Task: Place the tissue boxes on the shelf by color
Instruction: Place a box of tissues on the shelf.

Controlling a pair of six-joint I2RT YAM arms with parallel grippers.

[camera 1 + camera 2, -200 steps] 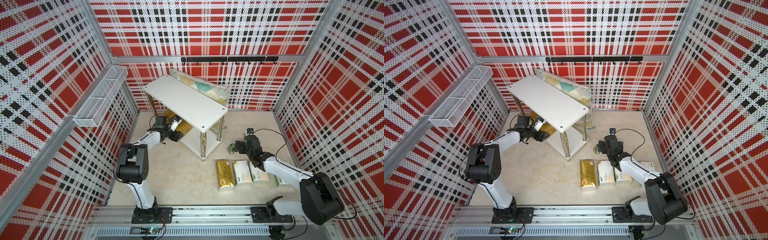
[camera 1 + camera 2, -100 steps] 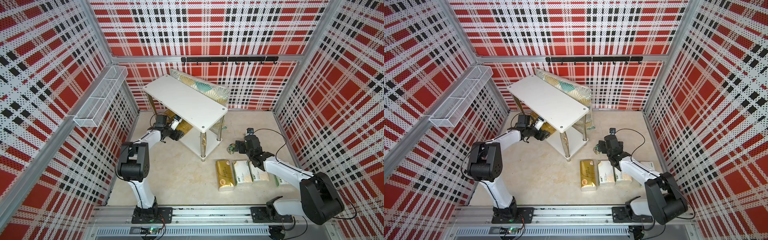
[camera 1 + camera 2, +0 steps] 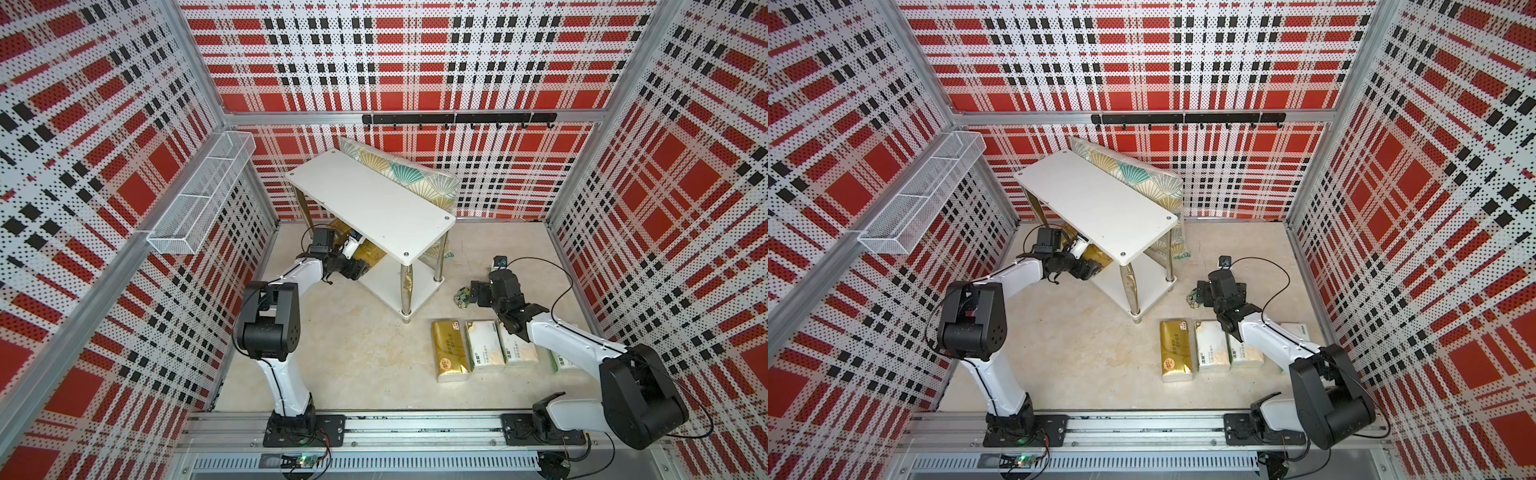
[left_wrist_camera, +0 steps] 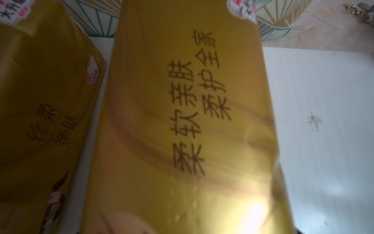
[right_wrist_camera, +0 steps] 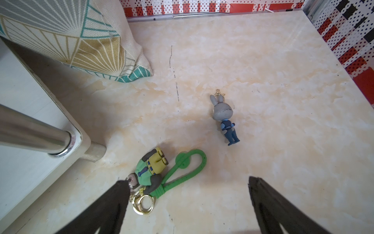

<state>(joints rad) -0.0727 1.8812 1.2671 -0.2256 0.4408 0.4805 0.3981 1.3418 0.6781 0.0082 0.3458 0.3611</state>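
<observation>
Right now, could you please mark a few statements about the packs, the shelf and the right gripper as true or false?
1. Two gold packs lie on the shelf's lower board. True.
2. The top board holds white packs. False: it is bare; the white packs lie on the floor.
3. The right gripper is open. True.
4. Every gold pack is on the shelf. False: a third gold pack lies on the floor beside the white ones.
</observation>
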